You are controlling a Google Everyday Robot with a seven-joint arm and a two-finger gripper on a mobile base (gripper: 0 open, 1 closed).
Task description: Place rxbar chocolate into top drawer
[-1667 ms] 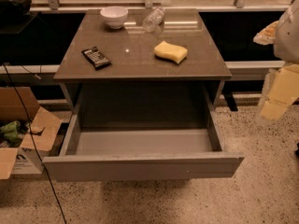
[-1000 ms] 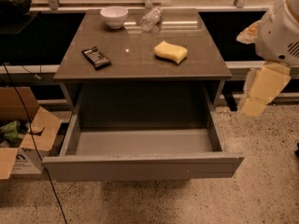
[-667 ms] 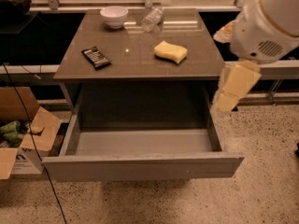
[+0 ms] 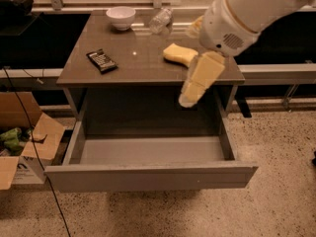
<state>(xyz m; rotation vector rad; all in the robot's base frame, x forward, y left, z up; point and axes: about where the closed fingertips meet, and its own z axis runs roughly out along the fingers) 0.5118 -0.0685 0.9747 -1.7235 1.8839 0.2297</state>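
The rxbar chocolate (image 4: 101, 60), a flat black-wrapped bar with pale lettering, lies on the left part of the brown table top (image 4: 138, 68). The top drawer (image 4: 148, 177) below is pulled wide open, and its grey inside holds nothing. My gripper (image 4: 190, 97) hangs from the white arm that reaches in from the upper right. It is in front of the table's right front edge, above the right rear of the drawer. It holds nothing that I can see and is well to the right of the bar.
A yellow sponge (image 4: 177, 54) lies on the table just behind my gripper. A white bowl (image 4: 121, 17) and a clear plastic bottle (image 4: 160, 19) stand at the back. An open cardboard box (image 4: 24, 147) and a black cable (image 4: 29, 132) are on the floor at left.
My arm has swung in from the right edge of the view to the left. The gripper now hangs over the drawer's right side. The bar, sponge and drawer have not moved.
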